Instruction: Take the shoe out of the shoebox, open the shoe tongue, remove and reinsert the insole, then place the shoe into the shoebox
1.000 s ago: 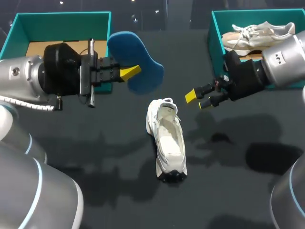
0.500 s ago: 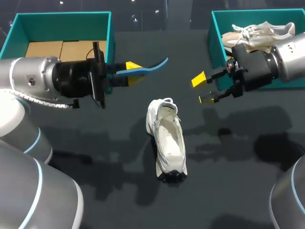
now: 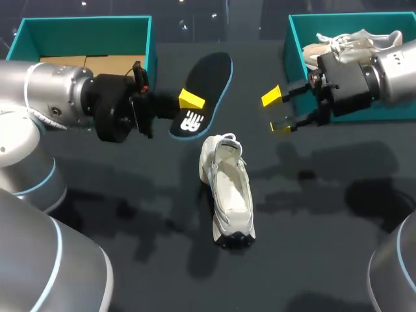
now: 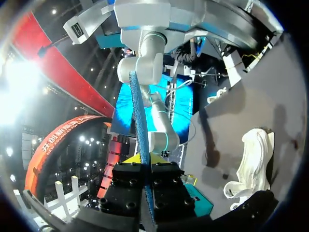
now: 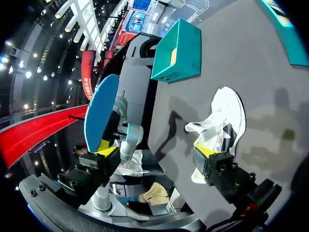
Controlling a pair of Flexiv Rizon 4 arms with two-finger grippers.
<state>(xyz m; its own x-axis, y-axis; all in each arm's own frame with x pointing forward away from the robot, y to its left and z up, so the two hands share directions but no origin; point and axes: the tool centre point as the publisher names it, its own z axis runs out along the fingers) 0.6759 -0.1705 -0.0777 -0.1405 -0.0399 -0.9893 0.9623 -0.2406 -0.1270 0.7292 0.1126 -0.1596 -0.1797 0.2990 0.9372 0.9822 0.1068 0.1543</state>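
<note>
Bare table (image 3: 312,214) lies all round the shoe (image 3: 227,192); the insole (image 3: 209,81) hangs near its far end.

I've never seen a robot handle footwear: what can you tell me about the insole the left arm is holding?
The insole is a thin, foot-shaped pad, seemingly foam. It is black with a white mark on the side facing the overhead camera, and blue on the other side and edge. It is out of the white shoe and held in the air by the left end effector, which pinches it by one long side. Nothing else touches it.
</note>
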